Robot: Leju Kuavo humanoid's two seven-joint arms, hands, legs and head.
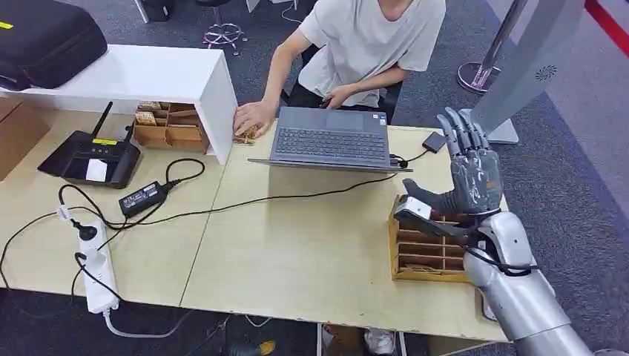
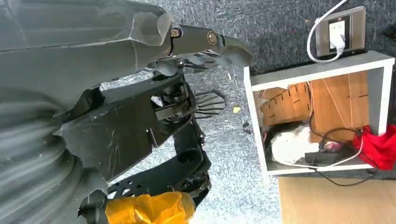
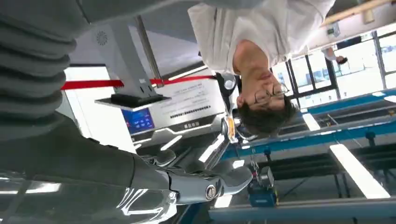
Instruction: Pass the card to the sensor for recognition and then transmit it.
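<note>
My right hand (image 1: pixel 469 172) is raised above the far end of a wooden slotted card box (image 1: pixel 426 252) on the table's right side. Its fingers (image 1: pixel 461 132) point straight up and its thumb (image 1: pixel 415 202) sticks out to the left; I see no card in it. A small dark reader (image 1: pixel 435 142) lies on the table just beyond the hand, wired to the laptop (image 1: pixel 331 138). In the right wrist view the thumb (image 3: pixel 219 184) and fingers (image 3: pixel 164 158) are apart. My left hand (image 2: pixel 177 116) hangs over the floor, holding nothing.
A person sits behind the laptop with one hand (image 1: pixel 254 117) by a second wooden box (image 1: pixel 168 124) under a white shelf (image 1: pixel 148 74). A grey stand (image 1: pixel 523 67) rises at the far right. A router (image 1: pixel 93 157), adapter (image 1: pixel 143 197) and power strip (image 1: pixel 96 276) lie left.
</note>
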